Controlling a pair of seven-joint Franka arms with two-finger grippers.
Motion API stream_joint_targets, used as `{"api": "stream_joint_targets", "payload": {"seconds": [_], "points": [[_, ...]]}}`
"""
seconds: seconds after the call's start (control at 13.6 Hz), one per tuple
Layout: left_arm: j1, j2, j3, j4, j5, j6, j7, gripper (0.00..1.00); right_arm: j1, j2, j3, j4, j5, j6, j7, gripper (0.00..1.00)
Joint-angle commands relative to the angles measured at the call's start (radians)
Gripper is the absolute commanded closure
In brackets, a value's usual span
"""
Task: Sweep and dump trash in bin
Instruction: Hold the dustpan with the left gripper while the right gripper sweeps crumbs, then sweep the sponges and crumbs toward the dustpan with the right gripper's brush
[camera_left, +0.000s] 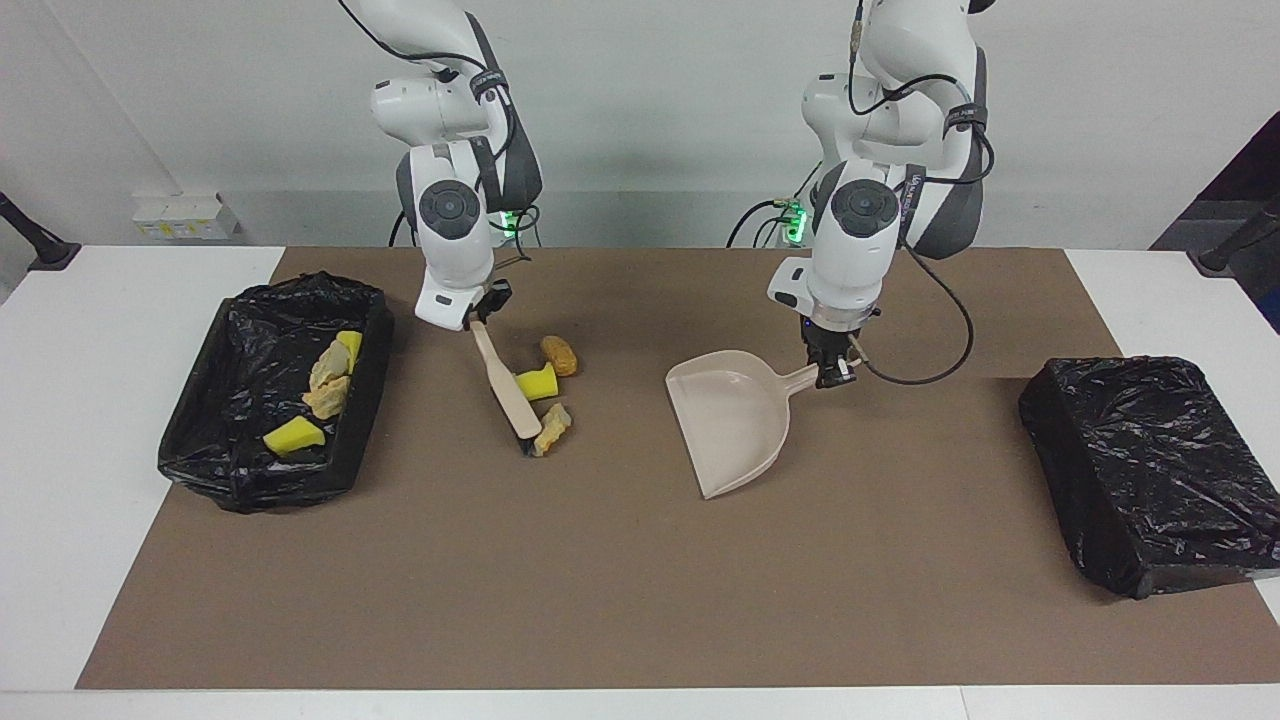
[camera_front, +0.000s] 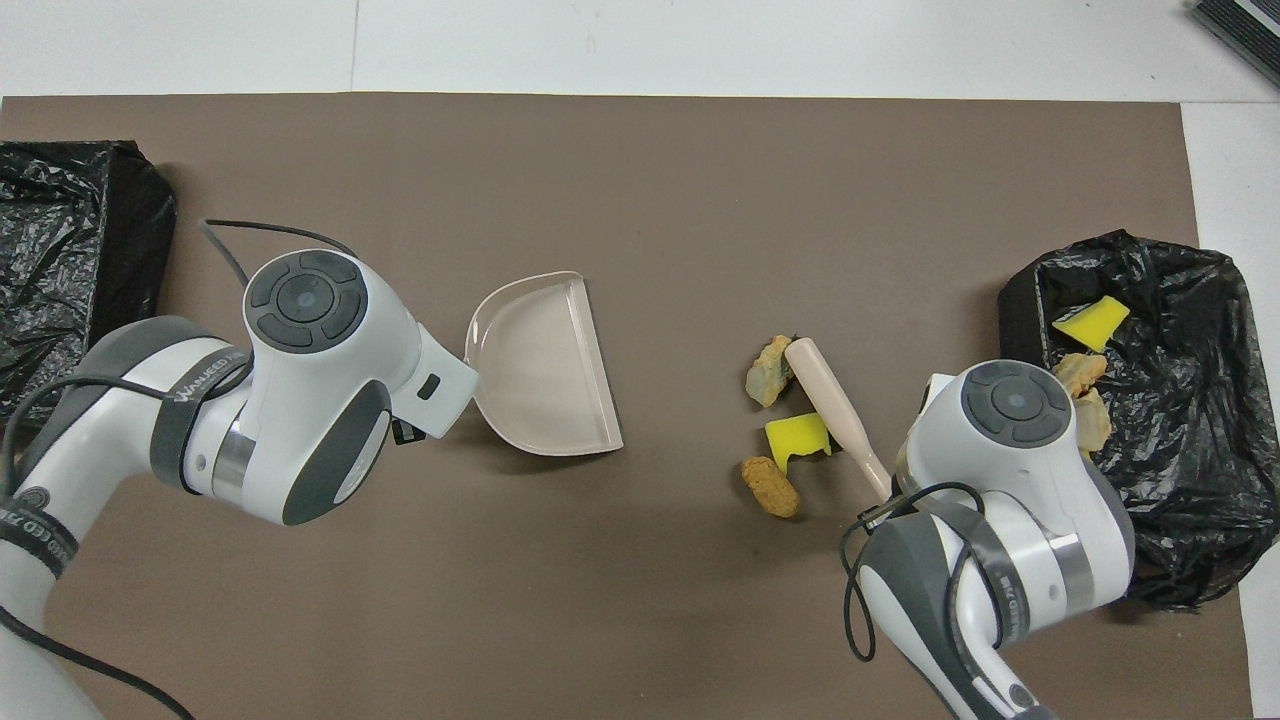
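Trash, loose: three pieces on the brown mat (camera_left: 640, 560) toward the right arm's end of the table — a tan-orange lump (camera_left: 560, 355), a yellow sponge (camera_left: 537, 382), and a pale crumbly lump (camera_left: 552, 428). All lie just beside the brush.

Trash, already binned: yellow sponge pieces and tan lumps (camera_left: 325, 385) inside the open black-lined bin (camera_left: 215, 400) at the right arm's end.

Brush (camera_left: 503, 385): beige handle, dark bristle end down on the mat touching the pale lump; tilted, handle top clamped in the right gripper (camera_left: 482, 312). The slant likely lets the bristles drag the pieces toward the dustpan.

Dustpan (camera_left: 730, 425): beige, empty, lying on the mat between the two arms, well apart from the loose trash. Its handle is pinched in the left gripper (camera_left: 832, 372), apparently to steady the pan as a catch for the sweep; whether its open lip faces the pieces is hard to judge.

Second black-bagged bin (camera_left: 1150, 470): at the left arm's end, contents not visible.

Status, as judged: sweeping stage; three pieces not yet in the pan.
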Motion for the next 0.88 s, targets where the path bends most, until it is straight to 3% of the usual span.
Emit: {"api": "stream_joint_targets", "payload": {"seconds": [0.0,0.29,0.81], "points": [[-0.012,-0.028,0.012,-0.043,0.033,0.033,0.010,1.00,0.023,-0.040,0.004,-0.039,0.082,-0.010,0.065,1.00],[-0.025,-0.054,0.009,-0.089,0.081,0.035,0.010,1.00,0.017,-0.040,0.002,-0.041,0.083,-0.014,0.116,1.00],[-0.067,-0.085,0.009,-0.133,0.101,0.032,0.038,1.00,0.035,-0.037,0.005,-0.039,0.096,-0.002,0.369,1.00]]}}
